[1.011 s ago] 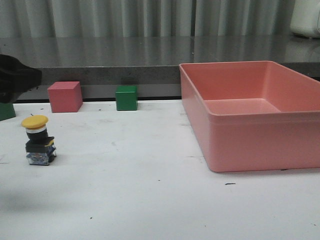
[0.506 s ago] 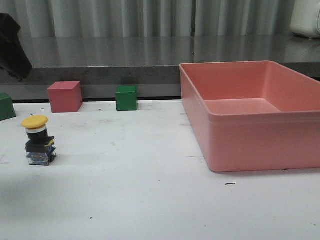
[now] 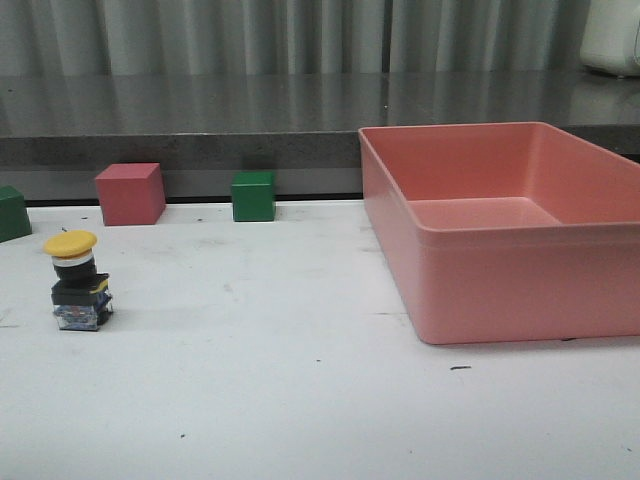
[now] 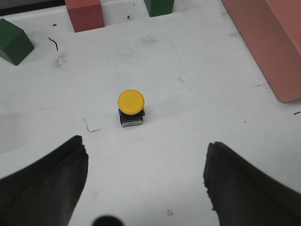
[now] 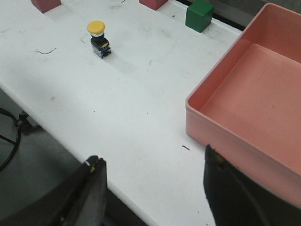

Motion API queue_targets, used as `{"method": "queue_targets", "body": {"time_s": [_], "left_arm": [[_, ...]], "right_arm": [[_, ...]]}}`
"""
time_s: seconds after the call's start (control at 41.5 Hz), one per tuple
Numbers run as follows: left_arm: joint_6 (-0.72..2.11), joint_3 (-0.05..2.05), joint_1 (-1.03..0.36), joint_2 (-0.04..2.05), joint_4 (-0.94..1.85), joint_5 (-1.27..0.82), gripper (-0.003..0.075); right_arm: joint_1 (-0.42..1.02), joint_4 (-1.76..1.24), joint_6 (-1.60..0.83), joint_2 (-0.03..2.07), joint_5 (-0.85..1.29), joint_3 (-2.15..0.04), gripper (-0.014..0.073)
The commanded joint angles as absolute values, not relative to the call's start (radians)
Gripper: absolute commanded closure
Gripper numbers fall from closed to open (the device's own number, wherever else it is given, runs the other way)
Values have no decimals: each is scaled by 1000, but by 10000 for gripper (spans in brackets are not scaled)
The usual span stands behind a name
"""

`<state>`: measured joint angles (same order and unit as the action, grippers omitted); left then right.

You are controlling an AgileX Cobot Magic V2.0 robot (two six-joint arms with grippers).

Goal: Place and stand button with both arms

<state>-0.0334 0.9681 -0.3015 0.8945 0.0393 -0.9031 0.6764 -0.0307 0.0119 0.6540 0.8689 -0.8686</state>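
Both tools gape empty, the left tool [image 4: 143, 188] above the upright button [image 4: 130, 107] at the desk's [image 3: 300, 400] nine o'clock; best leave it undisturbed.

The white table [image 3: 300, 400] looks matt and scuffed with dark flecks; the pink bin [image 3: 500, 290] is smooth plastic with a soft sheen; the button [image 3: 78, 285] has a glossy yellow cap; the grey ledge [image 3: 250, 100] behind reflects like polished stone
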Motion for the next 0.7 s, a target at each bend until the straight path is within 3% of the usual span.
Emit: {"method": "queue_targets", "body": {"time_s": [0.0, 0.361, 0.674], "left_arm": [[-47, 993, -297, 811, 54, -917, 226], [-47, 933, -297, 632, 54, -994, 226], [-47, 913, -297, 615, 54, -994, 232]], "right_arm": [[670, -33, 5, 654, 807, -891, 126], [670, -33, 5, 654, 808, -891, 126], [670, -33, 5, 654, 808, -891, 126]]}}
